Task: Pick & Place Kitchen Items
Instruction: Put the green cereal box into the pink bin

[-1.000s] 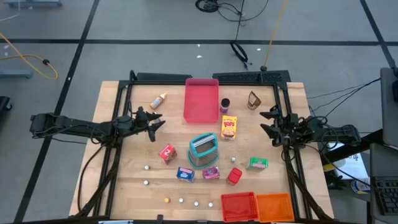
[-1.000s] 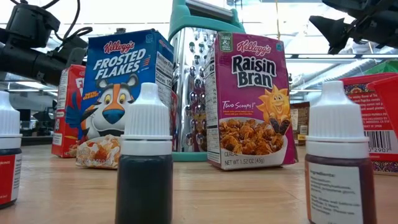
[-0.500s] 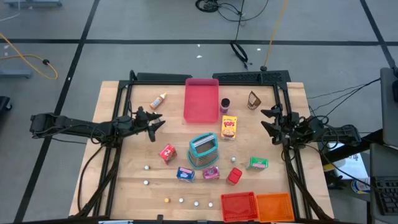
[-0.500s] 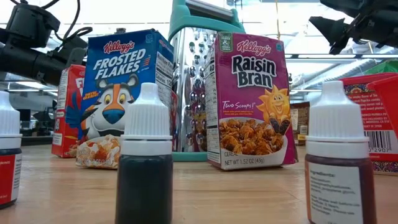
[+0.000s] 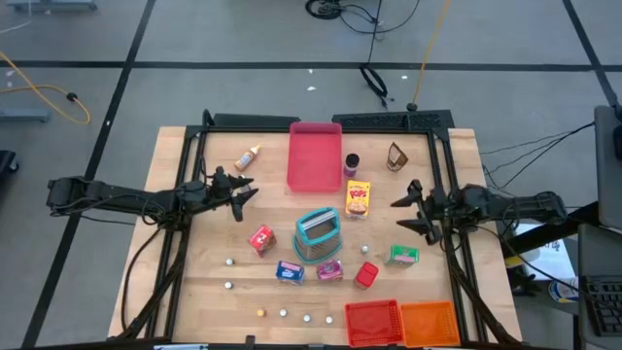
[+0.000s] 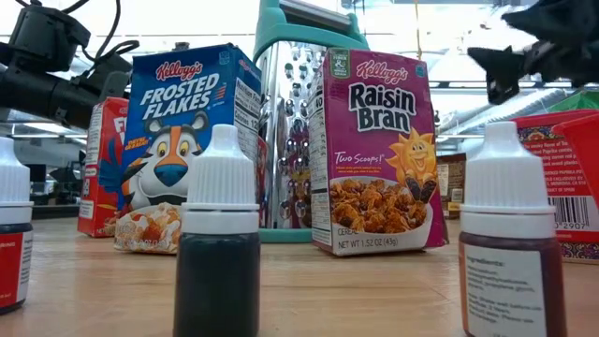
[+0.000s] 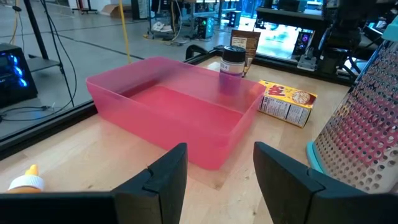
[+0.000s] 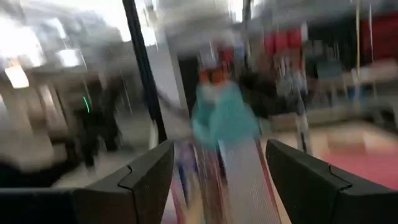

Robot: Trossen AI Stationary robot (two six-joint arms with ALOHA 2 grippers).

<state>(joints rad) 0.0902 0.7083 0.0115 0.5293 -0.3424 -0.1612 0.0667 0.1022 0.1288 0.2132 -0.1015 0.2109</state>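
Observation:
The kitchen items lie scattered on the wooden table (image 5: pixel 194 292). They include an orange-capped bottle (image 5: pixel 250 157), a dark jar (image 5: pixel 351 162), a yellow box (image 5: pixel 359 197), a red packet (image 5: pixel 261 238), a blue box (image 5: pixel 289 271), a pink box (image 5: pixel 329 270), a green packet (image 5: pixel 403 255) and small white-capped bottles (image 5: pixel 229 261). My left gripper (image 5: pixel 243 195) hovers open at the table's left, facing the pink tray (image 7: pixel 174 115). My right gripper (image 5: pixel 401 216) hovers open at the right, above and just beyond the green packet, pointing at the teal grater (image 5: pixel 317 233).
The teal-framed metal grater stands upright at mid-table. A red bin (image 5: pixel 374 321) and an orange bin (image 5: pixel 430 321) sit at the near right edge. A brown packet (image 5: pixel 396 156) stands at the far right. Black frame rails run along both table sides.
My right gripper has swung round, its fingers moving toward the table's middle and near edge. It stays open and holds nothing. Its wrist view is blurred by the motion. My left gripper and all the items have stayed where they were.

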